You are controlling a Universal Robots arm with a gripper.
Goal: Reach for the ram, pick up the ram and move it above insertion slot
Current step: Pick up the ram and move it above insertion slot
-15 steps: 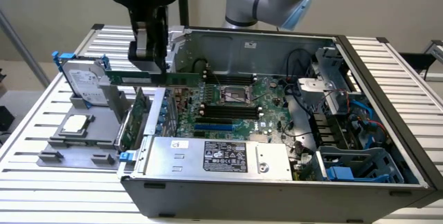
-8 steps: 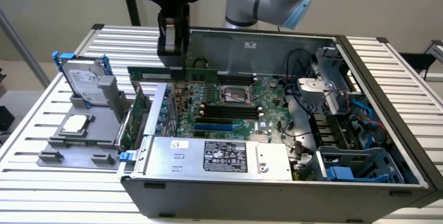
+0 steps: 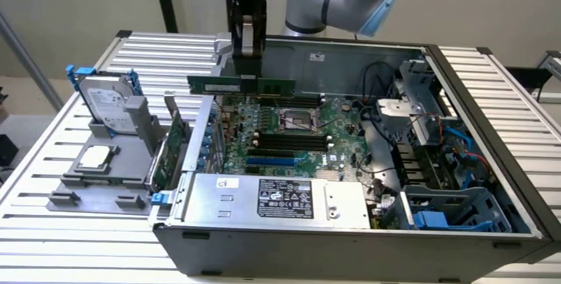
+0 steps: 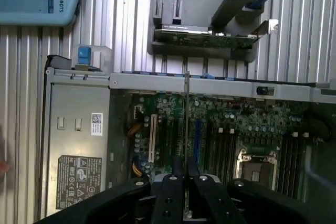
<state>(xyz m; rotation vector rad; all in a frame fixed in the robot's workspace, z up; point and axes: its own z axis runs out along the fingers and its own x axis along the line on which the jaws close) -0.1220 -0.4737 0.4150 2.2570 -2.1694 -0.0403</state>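
Where the arm comes down from the top of the exterior view, you can see the gripper (image 3: 248,67) clamped on the ram (image 3: 241,85); its fingers (image 3: 251,34) pinch the upper edge of the stick near its middle, and the ram hangs level, long side across, lifted clear above the motherboard (image 3: 290,129) inside the open computer case (image 3: 351,231). It sits over the far side of the board, near the back wall of the case; the black memory slots (image 3: 290,141) lie lower in that view, nearer the camera than the ram, just past the processor socket (image 3: 296,121). In the wrist view you look straight down the ram (image 4: 187,114), seen edge-on as a thin line running away from the gripper (image 4: 184,174); the two dark fingers (image 4: 177,169) close on it from either side; below it lies the motherboard (image 4: 220,124) with its parallel slots (image 4: 226,145).

Outside the case, on the exterior view's left, the grey fixture (image 3: 105,179) on the slatted table (image 3: 52,231) carries the hard drive in its blue frame (image 3: 110,103) standing upright; the larger green expansion card (image 3: 175,146) stands on edge just beside the case wall; a small square part (image 3: 94,157) lies flat on the fixture. The silver power supply (image 3: 272,195) with its labels fills the near side of the case; blue drive bays (image 3: 447,215) sit at the exterior view's right.
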